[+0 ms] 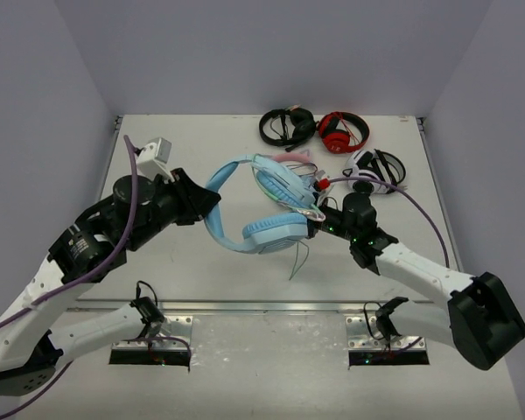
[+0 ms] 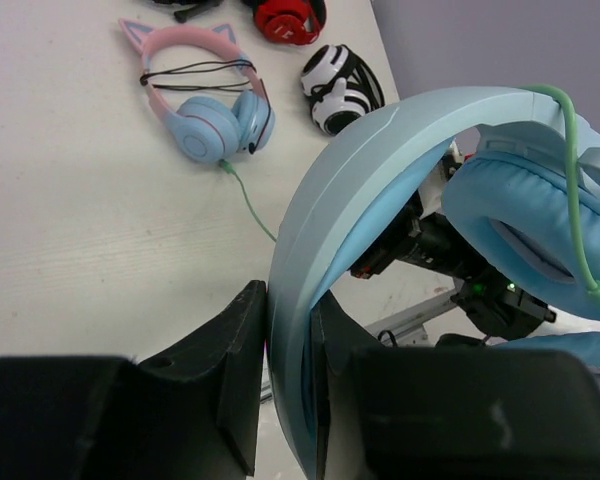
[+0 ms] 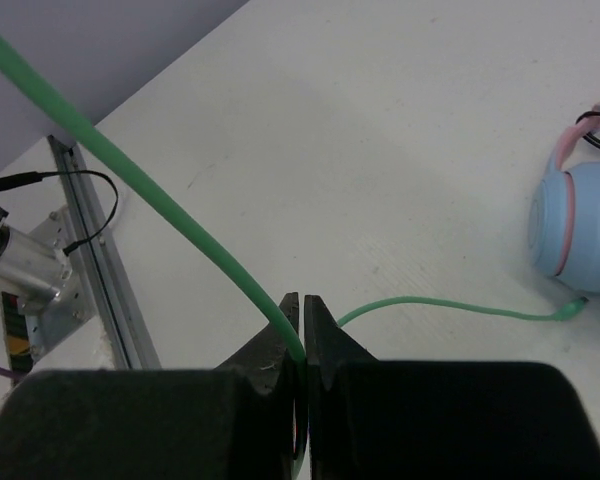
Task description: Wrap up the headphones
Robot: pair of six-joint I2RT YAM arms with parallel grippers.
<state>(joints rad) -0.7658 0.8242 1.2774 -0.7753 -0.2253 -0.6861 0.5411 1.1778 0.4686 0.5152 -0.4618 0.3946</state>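
Observation:
The large light blue headphones [image 1: 267, 229] are held above the table between my arms. My left gripper [image 1: 206, 206] is shut on the wide blue headband [image 1: 217, 219]; in the left wrist view the headband [image 2: 360, 170] runs between the closed fingers of the left gripper [image 2: 290, 345], with a padded cup [image 2: 520, 235] on the right. My right gripper [image 1: 318, 225] is shut on the thin pale green cable [image 3: 160, 190], pinched at the tips of the right gripper [image 3: 302, 335]. The cable's loose end [image 3: 460, 307] trails over the table to a plug [image 3: 572, 310].
Pink-and-blue cat-ear headphones [image 2: 205, 110] lie on the table behind the held pair, also in the right wrist view [image 3: 580, 230]. Black headphones [image 1: 287, 125], red headphones [image 1: 343, 131] and white-and-black headphones [image 1: 374, 166] lie at the back right. A metal rail [image 1: 262, 306] edges the table front.

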